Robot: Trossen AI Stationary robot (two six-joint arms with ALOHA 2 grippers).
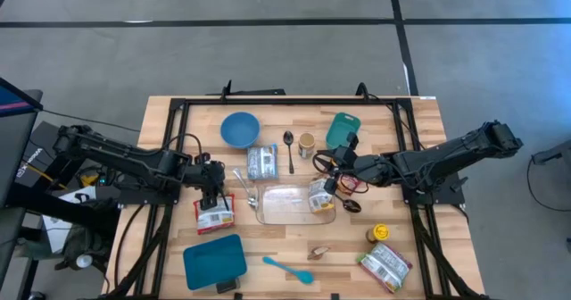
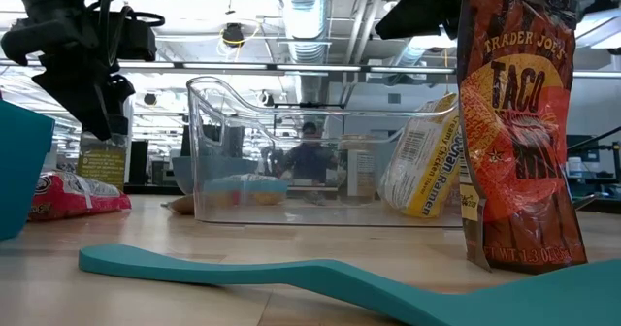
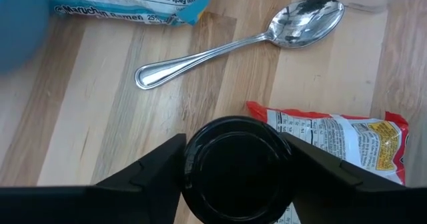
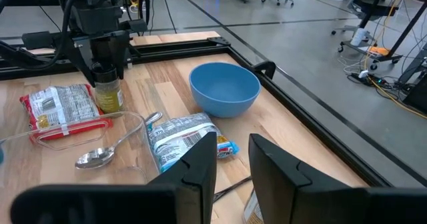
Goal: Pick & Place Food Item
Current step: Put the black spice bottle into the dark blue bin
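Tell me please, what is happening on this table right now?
The left gripper holds a small jar with a black lid, low beside a red noodle packet. The right gripper is high above the clear bin and a yellow ramen packet that leans inside it.

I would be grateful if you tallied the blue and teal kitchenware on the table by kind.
Bowl: 1
Tub: 1
Tray: 1
Spatula: 1
Total: 4
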